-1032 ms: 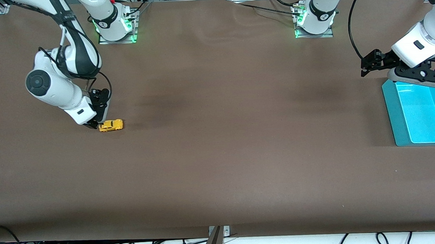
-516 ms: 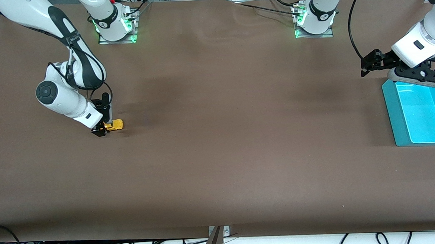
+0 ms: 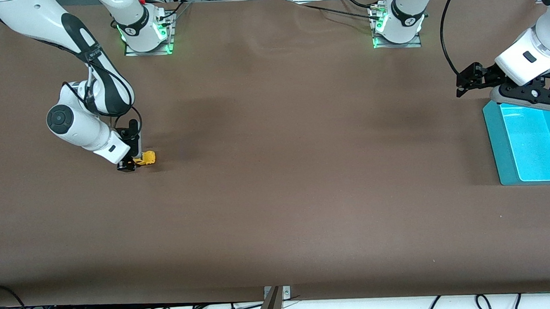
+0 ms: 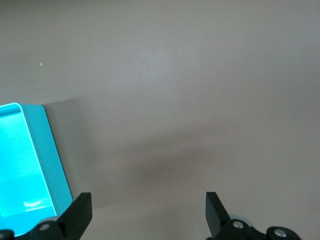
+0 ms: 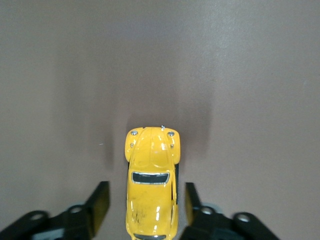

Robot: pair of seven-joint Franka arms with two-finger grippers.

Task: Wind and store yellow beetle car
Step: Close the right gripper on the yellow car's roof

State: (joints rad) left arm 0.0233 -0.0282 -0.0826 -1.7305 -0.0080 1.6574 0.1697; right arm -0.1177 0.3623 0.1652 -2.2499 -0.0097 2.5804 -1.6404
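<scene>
The yellow beetle car (image 3: 147, 157) stands on the brown table toward the right arm's end. My right gripper (image 3: 132, 164) is down at the table, open, with one finger on each side of the car's rear half. In the right wrist view the car (image 5: 152, 185) sits between the fingers (image 5: 100, 200) with a small gap on each side, and its nose points away from the gripper (image 5: 146, 202). My left gripper (image 3: 462, 86) is open and empty, and it waits above the table beside the teal bin (image 3: 495, 133).
The teal bin stands at the left arm's end of the table and looks empty; its wall shows in the left wrist view (image 4: 50, 150) beside the left gripper (image 4: 149, 207). The two arm bases (image 3: 146, 34) (image 3: 397, 25) stand along the farthest edge.
My right gripper has come down from beside the car and now straddles its rear half. The car and the left arm have not moved.
</scene>
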